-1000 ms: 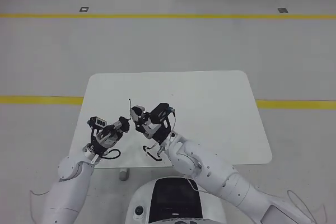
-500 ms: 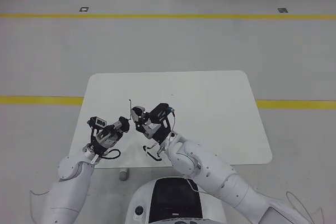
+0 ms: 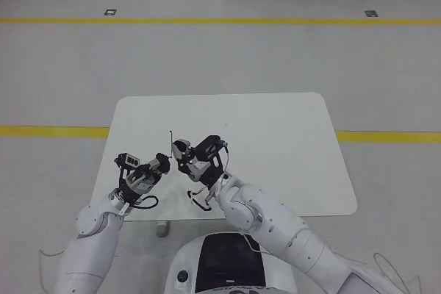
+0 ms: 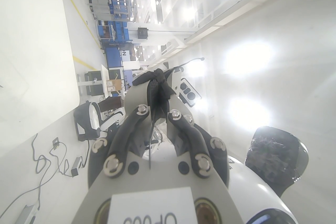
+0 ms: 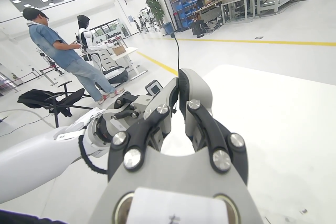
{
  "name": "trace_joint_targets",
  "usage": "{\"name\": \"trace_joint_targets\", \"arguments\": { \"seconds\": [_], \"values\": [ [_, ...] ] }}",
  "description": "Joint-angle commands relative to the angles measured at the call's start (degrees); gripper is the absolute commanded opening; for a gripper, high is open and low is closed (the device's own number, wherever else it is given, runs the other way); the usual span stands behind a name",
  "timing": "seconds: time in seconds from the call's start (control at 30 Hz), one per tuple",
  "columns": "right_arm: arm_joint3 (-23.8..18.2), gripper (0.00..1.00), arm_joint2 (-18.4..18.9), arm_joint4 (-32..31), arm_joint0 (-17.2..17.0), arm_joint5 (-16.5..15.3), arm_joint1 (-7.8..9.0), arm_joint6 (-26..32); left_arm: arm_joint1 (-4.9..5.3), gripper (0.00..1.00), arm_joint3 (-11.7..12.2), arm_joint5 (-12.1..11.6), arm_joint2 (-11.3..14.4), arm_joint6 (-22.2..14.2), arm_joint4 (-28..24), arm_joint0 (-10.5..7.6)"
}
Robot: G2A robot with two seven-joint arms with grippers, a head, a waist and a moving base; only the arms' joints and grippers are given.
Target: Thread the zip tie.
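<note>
Threading is the step in hand, as I read it, with the two ends not yet joined. My right gripper (image 5: pixel 179 80) has its fingers pressed together on the zip tie (image 5: pixel 178 51), whose thin black strap stands up out of the fingertips and ends in a small knob, likely the head. My left gripper (image 4: pixel 157 80) is also clamped together, and a thin black strap (image 4: pixel 150 146) runs back between its fingers toward the wrist (I cannot tell whether it is the same tie's tail or how far it pokes out in front).

From above, the left gripper (image 3: pixel 162 163) and the right gripper (image 3: pixel 178 153) sit just beside each other over the near left part of the table (image 3: pixel 279 132), tips almost touching, and the zip tie (image 3: pixel 170 140) rises between them.

The next move, I judge, calls for fine alignment: bring the tail tip square to the head's slot and push it straight, with little slack, since the strap will bend away if pressed off axis.

Around them lies the white tabletop, and a yellow floor line (image 3: pixel 44 131) runs beyond it. What stands in my way is each gripper's own fingers, crowding and hiding the meeting point
</note>
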Motion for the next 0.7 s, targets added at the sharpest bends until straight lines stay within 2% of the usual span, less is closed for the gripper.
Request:
{"name": "trace_joint_targets", "arguments": {
  "seconds": [0.0,0.67],
  "values": [
    [0.04,0.00,0.22,-0.20,-0.12,0.07,-0.14,0.01,0.00,0.00,0.00,0.00,0.00,0.00,0.00,0.00],
    [-2.35,0.00,3.10,-1.55,-3.36,-0.73,-0.59,2.88,0.00,0.00,0.00,0.00,0.00,0.00,0.00,0.00]
  ]
}}
